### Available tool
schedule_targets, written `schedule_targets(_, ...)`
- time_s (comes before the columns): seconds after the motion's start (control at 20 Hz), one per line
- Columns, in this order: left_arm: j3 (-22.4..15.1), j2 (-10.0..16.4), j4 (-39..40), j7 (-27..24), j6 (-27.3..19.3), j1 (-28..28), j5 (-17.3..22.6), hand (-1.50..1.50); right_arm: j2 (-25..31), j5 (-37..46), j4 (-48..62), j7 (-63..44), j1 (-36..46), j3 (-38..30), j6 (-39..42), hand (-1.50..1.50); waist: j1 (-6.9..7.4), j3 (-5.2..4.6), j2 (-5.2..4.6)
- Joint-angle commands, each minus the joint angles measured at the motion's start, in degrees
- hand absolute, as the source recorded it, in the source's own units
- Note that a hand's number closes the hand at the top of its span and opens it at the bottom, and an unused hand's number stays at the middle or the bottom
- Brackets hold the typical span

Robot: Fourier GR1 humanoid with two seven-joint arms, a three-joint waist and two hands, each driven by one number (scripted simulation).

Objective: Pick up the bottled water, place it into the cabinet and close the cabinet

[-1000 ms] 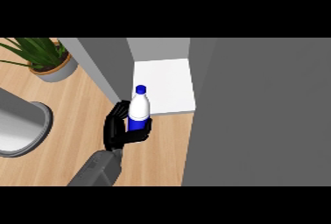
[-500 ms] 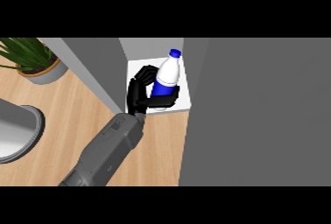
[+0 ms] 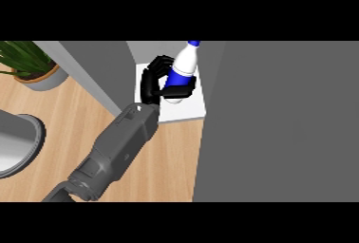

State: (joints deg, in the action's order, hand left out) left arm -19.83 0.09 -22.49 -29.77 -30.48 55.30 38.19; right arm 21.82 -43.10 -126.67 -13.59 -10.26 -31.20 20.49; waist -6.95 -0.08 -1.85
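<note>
So the left robot hand has its fingers curled round the bottled water, pinching it at the blue label. The bottle is tilted, cap toward the back, and sits inside the open cabinet above its white shelf. Can't tell if it's touching the shelf. A potted plant is off on the counter, far left.

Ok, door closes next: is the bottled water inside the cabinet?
Inside: bottled water over the white shelf, left hand curled round it; set down or not, cannot tell.
</note>
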Motion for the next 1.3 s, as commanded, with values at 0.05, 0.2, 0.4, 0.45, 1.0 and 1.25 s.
schedule_targets(0.05,2.9,-0.09,6.56,-2.24,1.8,4.08,1.33,1.5,0.98,-2.24,1.28,0.03,0.24,-0.96,1.67,-1.5,-0.42,-0.02,-0.67)
schedule_targets(0.2,5.83,-0.09,7.52,-5.35,4.79,2.56,4.04,1.5,1.44,-1.47,1.92,0.07,0.3,-1.95,1.59,-1.5,-0.34,-0.08,-0.8)
schedule_targets(0.4,8.7,0.14,9.52,-7.87,8.41,4.31,5.23,1.5,0.78,-2.43,2.29,0.48,0.18,-2.58,1.62,-1.5,0.24,-0.08,-0.72)
schedule_targets(0.45,8.65,-0.09,10.03,-8.07,9.52,3.91,5.51,1.5,0.45,-1.63,3.06,1.13,0.27,-2.35,2.25,-1.5,0.01,-0.06,-0.87)
schedule_targets(1.0,10.26,-0.07,15.72,-9.84,7.35,8.57,5.03,-1.5,0.25,-1.97,3.29,1.37,0.29,-1.54,4.11,-1.5,-1.49,-0.03,-1.56)
schedule_targets(1.25,10.27,1.5,17.24,-9.75,7.64,10.5,4.42,-1.5,0.84,-3.04,4.13,1.3,1.41,-2.04,3.84,-1.5,-1.73,-0.03,-1.77)
